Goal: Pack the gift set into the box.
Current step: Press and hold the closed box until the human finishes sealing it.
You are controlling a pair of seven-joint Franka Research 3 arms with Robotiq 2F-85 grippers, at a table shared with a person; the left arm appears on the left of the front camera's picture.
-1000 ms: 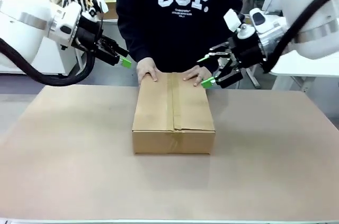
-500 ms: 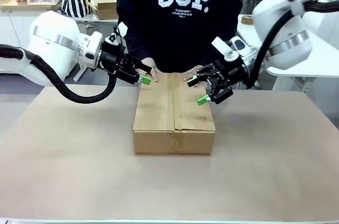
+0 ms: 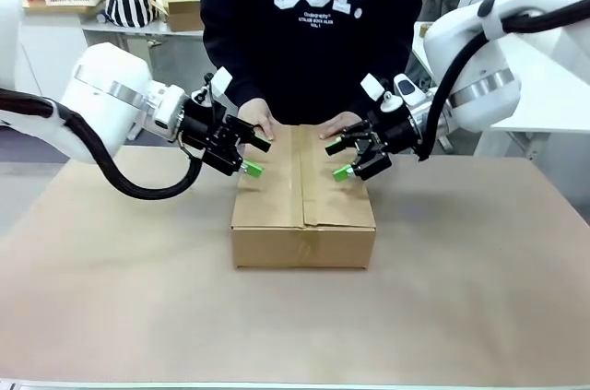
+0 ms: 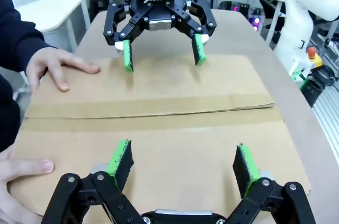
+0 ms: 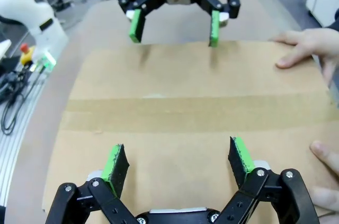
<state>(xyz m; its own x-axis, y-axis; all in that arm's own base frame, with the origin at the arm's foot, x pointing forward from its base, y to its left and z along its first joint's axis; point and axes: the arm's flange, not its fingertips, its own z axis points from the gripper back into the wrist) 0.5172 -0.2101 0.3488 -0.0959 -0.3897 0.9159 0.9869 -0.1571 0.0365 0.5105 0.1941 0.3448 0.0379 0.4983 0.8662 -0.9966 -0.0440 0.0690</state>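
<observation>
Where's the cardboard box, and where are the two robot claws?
box (image 3: 302, 189), front view, middle of its closed top.
left gripper (image 3: 257, 156), front view, midway between its green fingertips.
right gripper (image 3: 335, 159), front view, midway between its green fingertips.

The front view looks from the robot's side, a little above the worktop, across it at the person on the far side. It is wide enough to take in the whole box at mid-distance, with the left claw and right claw at either side.

The left wrist view sits close behind the left claw, low over the box top, facing the right claw head-on. The right wrist view sits likewise behind the right claw, facing the left claw.

Both wrist views share the box top, with its seam crossing each picture and the person's hands at one edge.
</observation>
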